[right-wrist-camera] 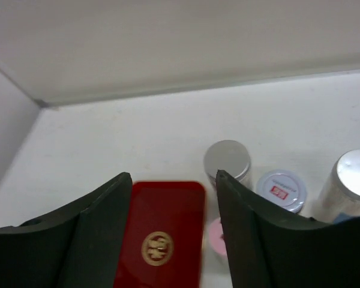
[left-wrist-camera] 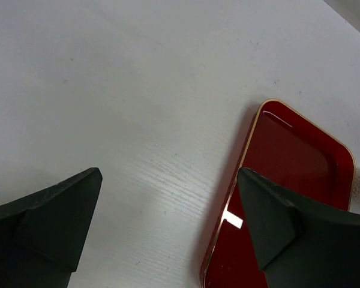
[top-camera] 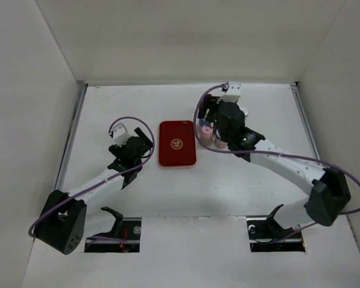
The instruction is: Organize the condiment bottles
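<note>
The condiment bottles cluster right of the red tray [top-camera: 177, 144]. The right wrist view shows a silver-capped bottle [right-wrist-camera: 227, 158], a white-lidded one with a red mark [right-wrist-camera: 281, 189], a second silver cap [right-wrist-camera: 357, 173] at the right edge, and a pink lid [right-wrist-camera: 213, 235] partly behind my right finger. From above the pink-lidded bottle [top-camera: 205, 129] stands just beside the tray. My right gripper [right-wrist-camera: 174, 175] hovers above the bottles, jaws apart, nothing between them. My left gripper [left-wrist-camera: 168, 174] is open low over the table at the tray's left edge [left-wrist-camera: 243, 174].
The tray [right-wrist-camera: 168, 240] is flat with a gold emblem [right-wrist-camera: 156, 248] and holds nothing. White walls enclose the table at the back and both sides. The right arm [top-camera: 276, 159] reaches diagonally over the right half of the table.
</note>
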